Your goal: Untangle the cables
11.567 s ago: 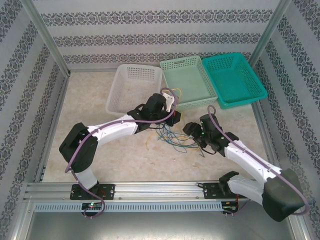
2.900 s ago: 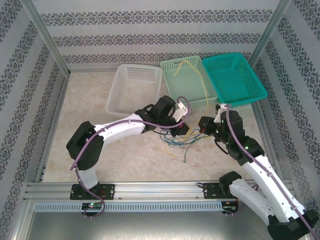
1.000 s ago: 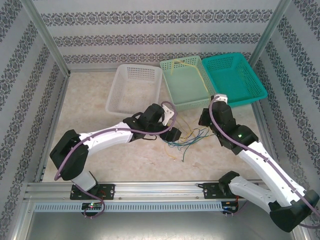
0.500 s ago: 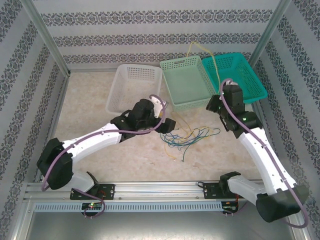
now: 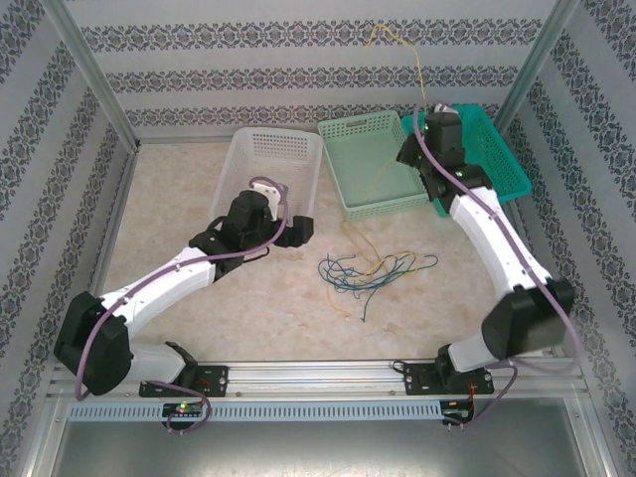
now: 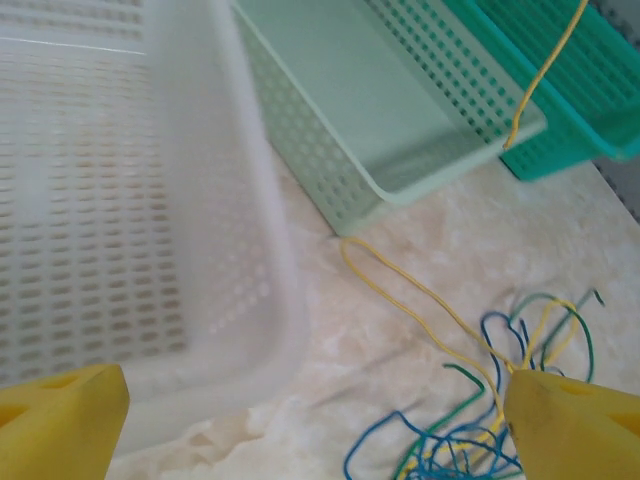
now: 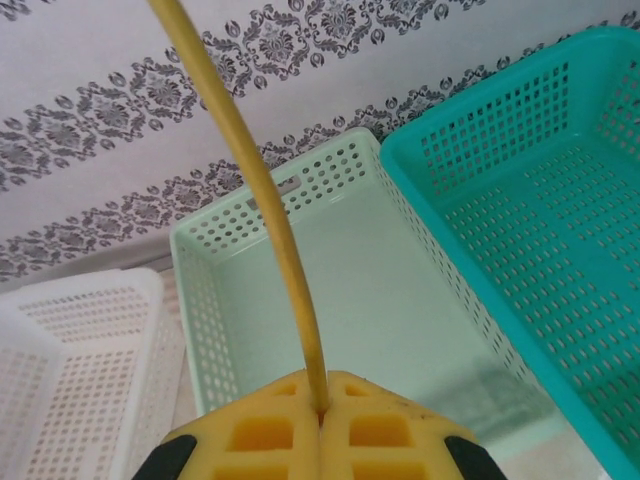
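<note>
The cables [image 5: 373,274] lie in a loose tangle of blue, green and yellow wires on the marble table. My right gripper [image 5: 425,117] is raised high over the seam between the mint and teal baskets. Its pads [image 7: 270,430] are shut on a yellow cable [image 7: 268,190]. That yellow cable [image 5: 417,62] arcs up toward the back wall and also trails down across the mint basket to the tangle. My left gripper [image 5: 296,230] stands open by the white basket's near corner, left of the tangle. Nothing lies between its fingers [image 6: 62,420], and the cables [image 6: 470,440] sit by the right finger.
Three baskets stand along the back: a white basket [image 5: 248,164], a mint basket [image 5: 343,149] and a teal basket [image 5: 502,164]. The white basket's wall [image 6: 240,180] is close in front of my left gripper. Patterned walls and metal posts enclose the table.
My right gripper has risen and swung back toward the teal basket, drawing the yellow cable up out of the tangle. My left gripper has opened and pulled back left, away from the cables.
</note>
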You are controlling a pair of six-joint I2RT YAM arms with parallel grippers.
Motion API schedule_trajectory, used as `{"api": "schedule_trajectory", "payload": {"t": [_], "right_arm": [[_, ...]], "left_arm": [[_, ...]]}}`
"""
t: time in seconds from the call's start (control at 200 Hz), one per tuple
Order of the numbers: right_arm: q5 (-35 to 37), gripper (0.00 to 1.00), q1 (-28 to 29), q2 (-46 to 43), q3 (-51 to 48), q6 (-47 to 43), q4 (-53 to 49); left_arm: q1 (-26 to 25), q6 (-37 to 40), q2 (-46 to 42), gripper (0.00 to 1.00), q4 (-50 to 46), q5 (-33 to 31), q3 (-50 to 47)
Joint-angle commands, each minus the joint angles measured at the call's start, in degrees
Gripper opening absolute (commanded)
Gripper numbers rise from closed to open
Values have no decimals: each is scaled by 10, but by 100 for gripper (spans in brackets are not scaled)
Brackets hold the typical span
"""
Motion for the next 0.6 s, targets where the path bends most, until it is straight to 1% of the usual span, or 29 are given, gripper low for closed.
{"api": "schedule_trajectory", "payload": {"t": [0.0,0.045,0.12,0.27,0.32,0.45,0.6], "right_arm": [[-5,0,-7,81,75,-14,-21],[-16,0,-8,117,110,-15,-45],[-14,0,-10,162,159,-12,-75],[7,0,-26,190,192,-4,-68],[-6,0,-35,201,206,-5,-66],[-38,0,-42,259,270,-16,-111],[-62,0,-44,301,275,-4,-112]], "left_arm": [[31,-42,-22,99,-32,-28,-17],[41,-47,-28,100,-40,-29,-21],[52,-45,-31,100,-61,-29,-20],[60,-30,-32,100,-90,-31,-14],[61,-26,-31,100,-88,-33,-16],[65,-26,-13,100,-84,-29,-13],[68,-33,6,100,-85,-24,-1]]}}
